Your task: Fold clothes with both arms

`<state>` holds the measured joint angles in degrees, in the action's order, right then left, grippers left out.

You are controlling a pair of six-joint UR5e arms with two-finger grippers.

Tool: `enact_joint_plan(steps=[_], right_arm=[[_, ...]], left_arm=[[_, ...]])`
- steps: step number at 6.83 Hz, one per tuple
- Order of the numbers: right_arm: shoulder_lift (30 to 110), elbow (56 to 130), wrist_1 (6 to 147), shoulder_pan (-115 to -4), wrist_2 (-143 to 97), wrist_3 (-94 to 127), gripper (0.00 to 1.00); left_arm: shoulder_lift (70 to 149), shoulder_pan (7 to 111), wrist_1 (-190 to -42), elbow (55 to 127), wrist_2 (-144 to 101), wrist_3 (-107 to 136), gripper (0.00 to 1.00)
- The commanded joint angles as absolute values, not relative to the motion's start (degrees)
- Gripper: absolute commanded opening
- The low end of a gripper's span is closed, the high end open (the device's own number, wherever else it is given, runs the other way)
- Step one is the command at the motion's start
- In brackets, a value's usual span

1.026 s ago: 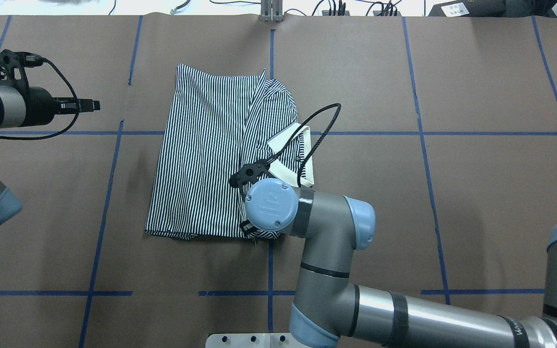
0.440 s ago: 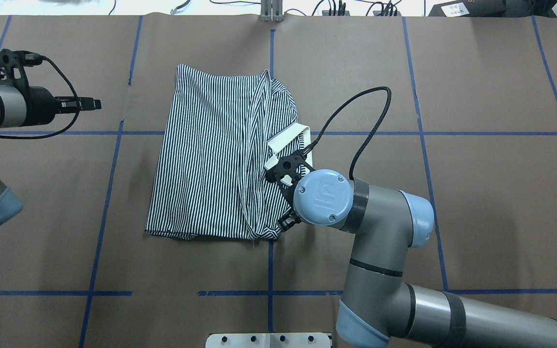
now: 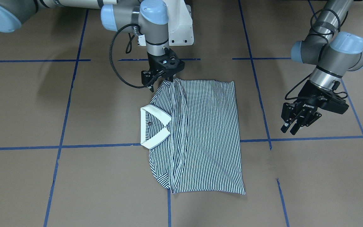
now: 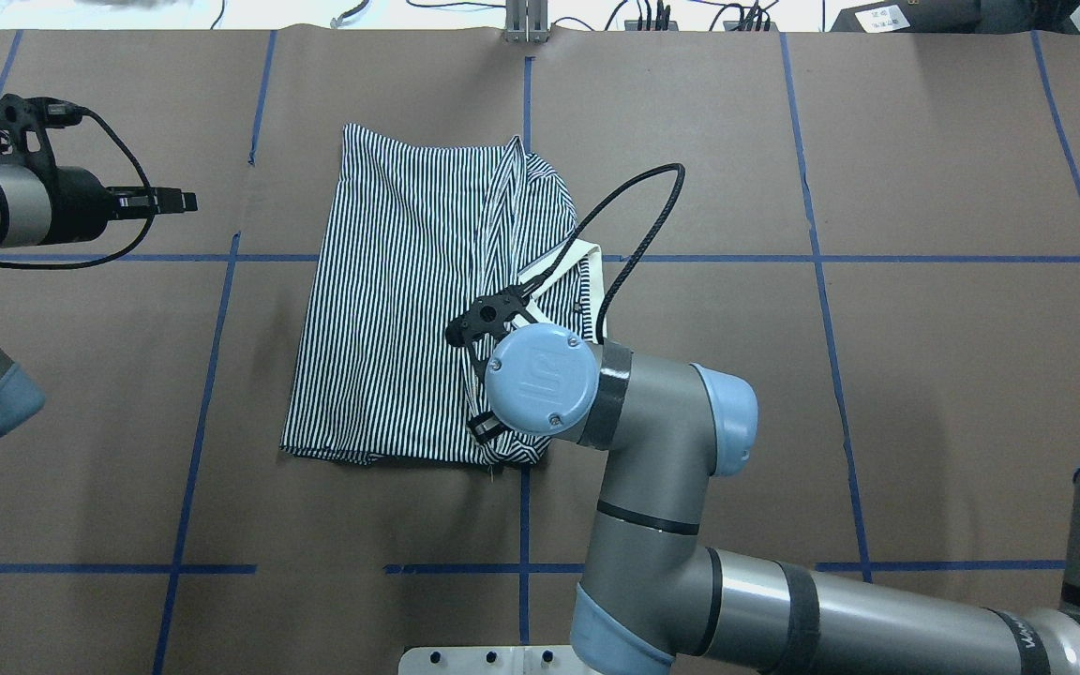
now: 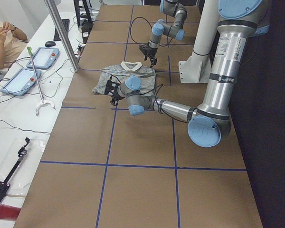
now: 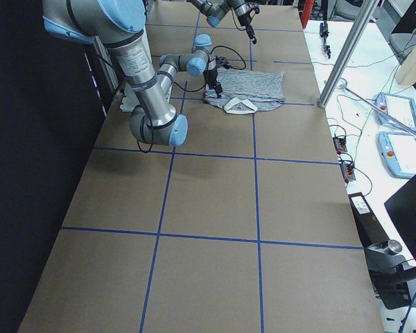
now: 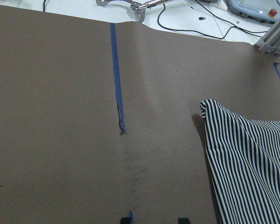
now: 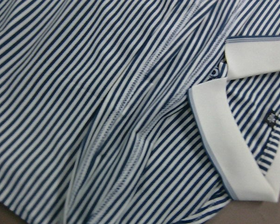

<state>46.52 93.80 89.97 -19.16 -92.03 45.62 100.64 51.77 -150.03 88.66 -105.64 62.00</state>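
The striped polo shirt (image 3: 206, 132) lies folded lengthwise on the brown table (image 4: 924, 375), cream collar (image 3: 151, 129) on its right side. My right gripper (image 3: 165, 77) points down at the shirt's edge nearest the robot. It is open above the fold there, and the fabric ridges run up to it. In the overhead view the wrist hides it above the shirt (image 4: 390, 309). The right wrist view shows only stripes (image 8: 107, 93) and collar (image 8: 224, 140), no fingers. My left gripper (image 3: 290, 128) is open and empty, off the shirt's left side (image 4: 186, 202). Its camera sees a shirt corner (image 7: 252, 163).
Blue tape lines (image 4: 521, 525) grid the table. The white pedestal base (image 3: 181, 25) stands at the robot's edge. The right wrist's black cable (image 4: 643, 202) loops over the collar. A metal post (image 4: 526, 23) and cables sit at the far edge.
My right wrist swung right off the shirt's edge, then came back left over its near right corner. The shirt barely shifted. The left arm stayed still.
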Motion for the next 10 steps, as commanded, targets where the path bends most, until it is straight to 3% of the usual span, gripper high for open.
enact_joint_plan(steps=[1, 3, 7, 8, 9, 10], right_arm=[[45.6, 92.5, 89.1, -16.8, -91.8, 49.3, 0.92], [45.5, 92.4, 89.0, -15.8, -91.8, 49.5, 0.74], [45.4, 90.4, 84.8, -15.7, -90.5, 49.5, 0.7], [45.4, 90.3, 84.6, -15.7, -90.4, 49.5, 0.65], [45.2, 90.4, 84.6, -15.6, -90.5, 49.6, 0.43], [45.5, 90.4, 84.6, -15.6, -90.5, 49.6, 0.05]], left_arm=[[100.6, 51.8, -150.0, 88.6, -105.6, 62.1, 0.45], [100.6, 51.8, -150.0, 88.7, -105.6, 62.7, 0.45], [100.6, 51.7, -150.0, 88.6, -105.6, 63.3, 0.45], [100.6, 51.7, -150.0, 88.6, -105.5, 63.5, 0.45], [100.6, 51.7, -150.0, 88.6, -105.6, 63.5, 0.45], [100.6, 51.7, -150.0, 88.5, -105.6, 63.5, 0.45]])
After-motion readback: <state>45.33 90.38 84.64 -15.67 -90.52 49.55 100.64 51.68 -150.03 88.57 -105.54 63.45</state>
